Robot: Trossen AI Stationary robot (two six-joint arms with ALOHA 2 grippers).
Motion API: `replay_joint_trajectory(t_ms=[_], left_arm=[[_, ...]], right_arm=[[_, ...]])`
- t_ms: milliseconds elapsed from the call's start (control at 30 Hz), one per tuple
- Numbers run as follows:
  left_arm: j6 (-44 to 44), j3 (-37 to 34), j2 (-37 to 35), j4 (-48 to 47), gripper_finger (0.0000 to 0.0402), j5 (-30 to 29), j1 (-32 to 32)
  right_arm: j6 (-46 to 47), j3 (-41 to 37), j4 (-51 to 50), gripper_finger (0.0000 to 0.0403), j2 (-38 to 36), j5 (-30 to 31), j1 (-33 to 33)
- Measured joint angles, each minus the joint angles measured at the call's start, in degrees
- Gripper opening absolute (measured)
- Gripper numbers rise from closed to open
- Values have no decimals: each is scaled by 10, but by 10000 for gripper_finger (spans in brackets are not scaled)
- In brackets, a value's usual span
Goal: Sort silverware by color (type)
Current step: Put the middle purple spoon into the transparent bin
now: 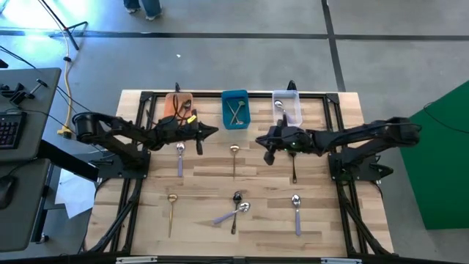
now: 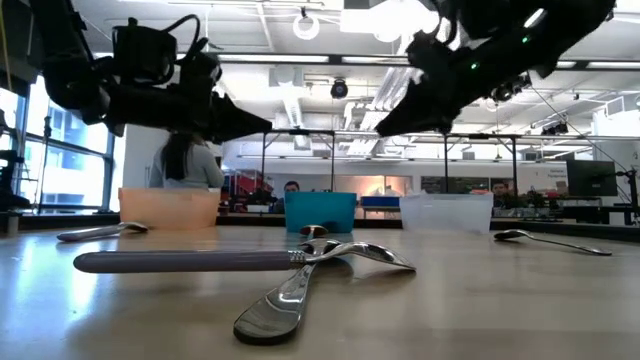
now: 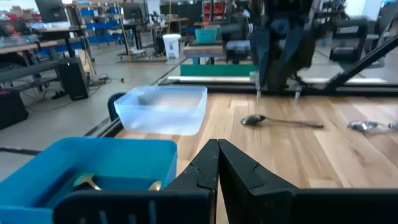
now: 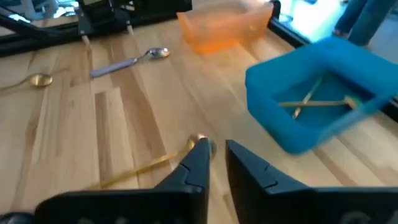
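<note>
Right claw (image 4: pixel 214 155), narrowly open & empty, should drop straight over gold spoon (image 4: pixel 149 163) on counter (image 1: pixel 205 183) w/ fingers straddling handle; left claw (image 3: pixel 217 163) pinched closed, empty, near teal bin (image 1: pixel 234 108).

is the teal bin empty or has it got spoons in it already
Not empty. The teal bin holds two gold spoons lying crossed on its floor, seen in both the high and right wrist views.

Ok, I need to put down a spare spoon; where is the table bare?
Bare wood lies along the right edge beside the lavender-handled spoon, and at the front-left corner near the gold spoon. The front centre is crowded: crossed spoons. Bins fill the back.
</note>
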Motion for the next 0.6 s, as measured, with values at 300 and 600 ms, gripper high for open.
replay_joint_trajectory(t_ms=[300, 600], left_arm=[[2, -1, 7, -10, 0, 0, 3], [2, -1, 7, -10, 0, 0, 3]], right_arm=[[24, 0, -49, 145, -23, 7, 64], [64, 17, -25, 241, 52, -13, 148]])
